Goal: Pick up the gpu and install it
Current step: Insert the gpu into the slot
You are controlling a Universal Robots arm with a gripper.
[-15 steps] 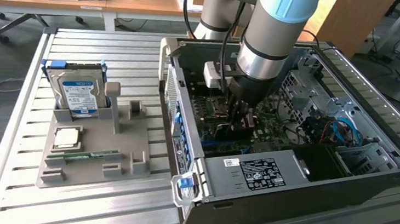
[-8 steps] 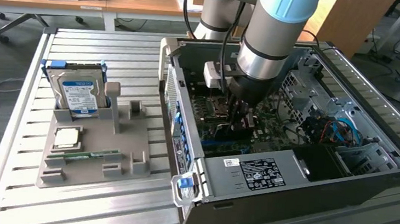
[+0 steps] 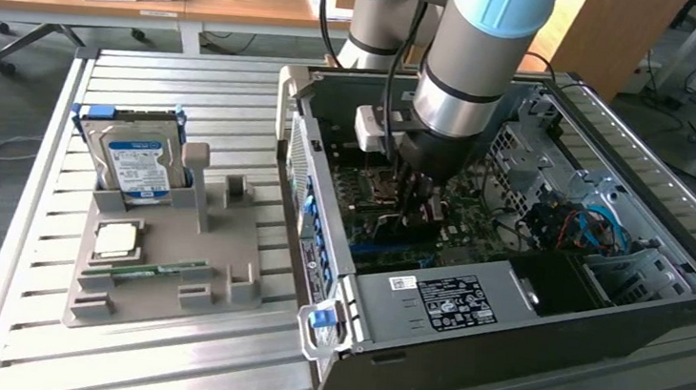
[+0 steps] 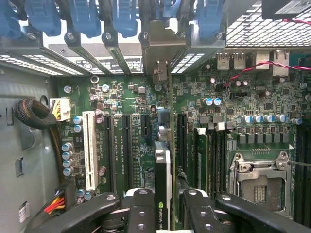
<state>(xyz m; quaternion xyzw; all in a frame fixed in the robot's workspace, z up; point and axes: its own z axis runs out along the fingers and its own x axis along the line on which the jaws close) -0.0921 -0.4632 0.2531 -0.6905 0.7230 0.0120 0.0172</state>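
Observation:
The gpu (image 4: pixel 163 184) stands edge-on over the green motherboard (image 4: pixel 131 97), a dark-faced card with a green logo near my fingers. Its silver bracket (image 4: pixel 160 48) reaches the rear slot openings under the blue clips. My gripper (image 4: pixel 164 213) is shut on the card's upper edge, one black finger (image 4: pixel 138 208) on each side. The card sits in line with the long black slots (image 4: pixel 125 145); whether it is pressed home I cannot tell. In the exterior view the gripper (image 3: pixel 420 188) is low inside the open computer case (image 3: pixel 462 340).
A white slot (image 4: pixel 89 145) and a black cable bundle (image 4: pixel 34 114) lie to one side of the card, the processor socket (image 4: pixel 260 179) to the other. Outside the case, a grey holder (image 3: pixel 163 254) carries a hard drive (image 3: pixel 141 161), a memory stick (image 3: pixel 149 269) and a processor chip (image 3: pixel 118 238).

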